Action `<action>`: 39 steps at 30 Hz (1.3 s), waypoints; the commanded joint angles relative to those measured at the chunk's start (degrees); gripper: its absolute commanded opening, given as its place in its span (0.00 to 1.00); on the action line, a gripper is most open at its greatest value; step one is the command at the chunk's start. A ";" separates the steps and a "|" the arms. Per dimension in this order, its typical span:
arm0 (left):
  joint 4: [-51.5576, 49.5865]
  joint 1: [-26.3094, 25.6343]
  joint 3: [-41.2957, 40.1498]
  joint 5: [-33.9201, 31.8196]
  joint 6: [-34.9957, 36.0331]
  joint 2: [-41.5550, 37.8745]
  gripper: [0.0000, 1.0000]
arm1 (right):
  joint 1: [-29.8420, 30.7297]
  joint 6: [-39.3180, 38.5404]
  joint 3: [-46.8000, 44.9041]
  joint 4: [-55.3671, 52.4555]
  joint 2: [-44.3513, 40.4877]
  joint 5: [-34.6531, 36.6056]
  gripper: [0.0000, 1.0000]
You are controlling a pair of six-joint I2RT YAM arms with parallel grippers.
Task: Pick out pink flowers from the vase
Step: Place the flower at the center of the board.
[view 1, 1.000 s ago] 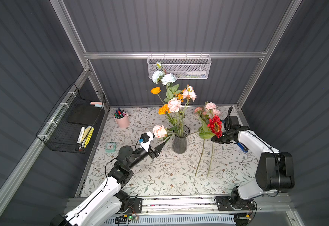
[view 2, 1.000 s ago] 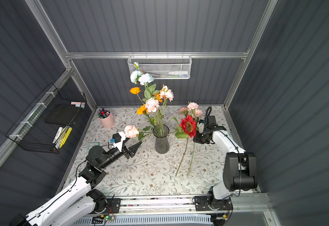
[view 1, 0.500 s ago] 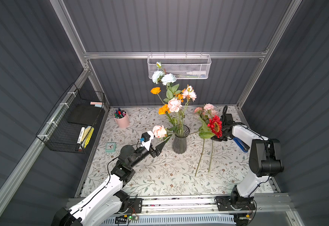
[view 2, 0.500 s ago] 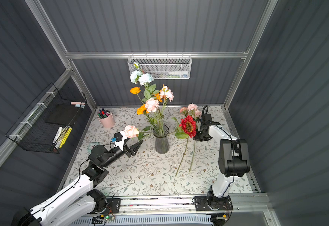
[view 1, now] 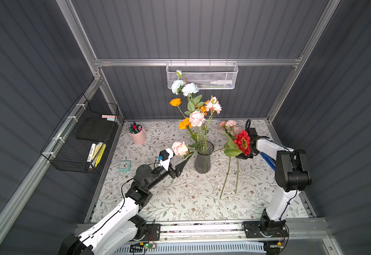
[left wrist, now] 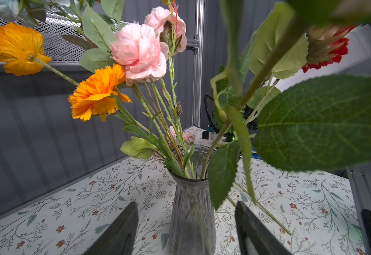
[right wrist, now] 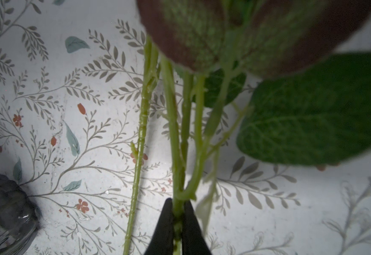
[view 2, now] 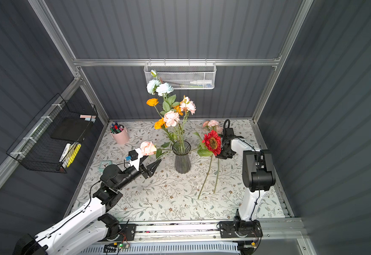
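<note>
Worktop (view 1: 180,205): floral-print sheet, carries the whole setup.

Vase (view 1: 203,162): upright near worktop ctr, mouth up.

Pink flowers (view 1: 196,118): I count two tall blooms in the vase, stems near-vertical, heads up and leaning slightly toward the rear wall. A third, the pink rose (view 1: 179,148), also sits in the vase. Its long axis runs near-horizontal from the mouth, head pointing to the L-arm side, close to the L tool in both top views. More pink blooms (view 1: 231,123) are out of the vase on the R side, just behind the red bloom (view 1: 243,141). Two stems lie along the worktop from there, cut ends toward the front edge.

L tool (left wrist: 186,204): jaws spread wide, gripping nothing. It is aimed at the vase and stops short of it, w/o contact.

R tool (right wrist: 177,202): jaws pinched tight on a green stem (right wrist: 172,132). A thinner stem (right wrist: 141,132) runs beside it, not gripped. I cannot tell which bloom the gripped stem carries.
</note>
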 commanded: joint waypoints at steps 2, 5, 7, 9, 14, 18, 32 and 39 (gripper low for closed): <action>1.62 -0.33 -1.16 0.26 -1.26 -1.33 0.71 | 0.48 -0.89 0.23 -0.18 0.16 0.89 0.13; 1.96 -0.34 -1.51 0.26 -1.74 -1.64 0.71 | 0.50 -0.97 0.16 -0.10 -0.07 0.98 0.16; 2.32 -0.34 -1.75 0.26 -2.09 -1.83 0.71 | 0.52 -1.00 0.15 -0.15 -0.03 0.99 0.18; 2.78 -0.34 -1.97 0.26 -2.31 -1.81 0.71 | 0.56 -1.06 0.07 -0.21 -0.02 0.92 0.20; 3.83 -0.33 -1.93 2.42 -2.80 -0.89 0.71 | 0.56 -0.92 -0.31 0.02 -0.36 0.49 0.27; 4.79 -0.32 -1.88 2.96 -3.10 -0.01 0.71 | 0.63 -1.00 -0.81 0.19 -0.97 0.47 0.32; 9.23 -0.33 -2.17 4.60 -5.15 1.84 0.69 | 0.65 -1.76 -4.24 1.44 -7.33 1.27 0.68; 15.40 -0.34 -2.90 8.80 -7.37 5.38 0.66 | 1.18 -2.13 -10.06 2.39 -19.72 1.27 0.98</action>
